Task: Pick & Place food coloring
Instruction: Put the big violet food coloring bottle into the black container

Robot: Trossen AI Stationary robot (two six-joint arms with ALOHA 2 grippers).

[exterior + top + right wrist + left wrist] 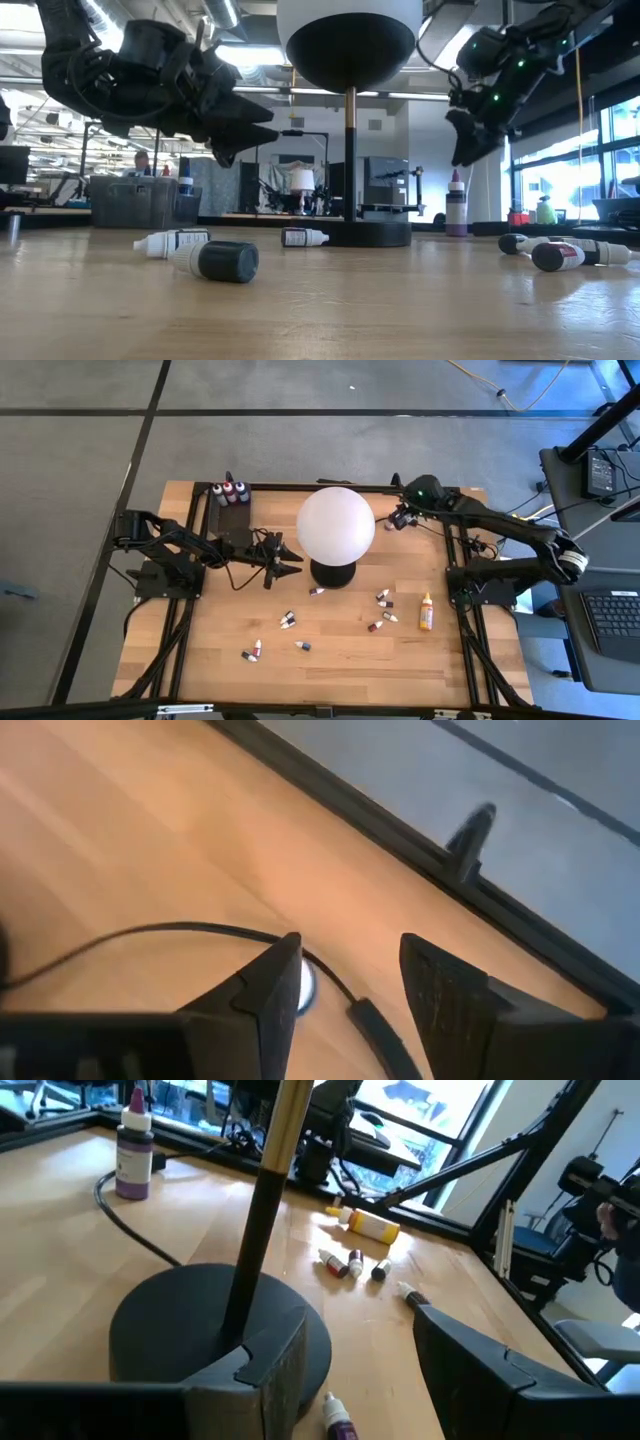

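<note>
Several tiny food coloring bottles lie on their sides on the wooden table: one near the lamp base [317, 591], some at the near left [288, 620], and some at the right [383, 597]. A taller orange bottle [426, 612] lies at the right. My left gripper [287, 560] is open and empty, held above the table just left of the lamp base [200, 1330]. My right gripper [396, 520] is open and empty, held high near the table's far edge, right of the globe. It shows from its own wrist camera [350, 955] above a dark cable.
A big white globe lamp [335, 525] on a dark round base [333, 572] stands mid-table between the arms. Three larger bottles [230, 492] stand at the far left edge. A purple bottle [133, 1145] stands by the lamp's cable under the right gripper.
</note>
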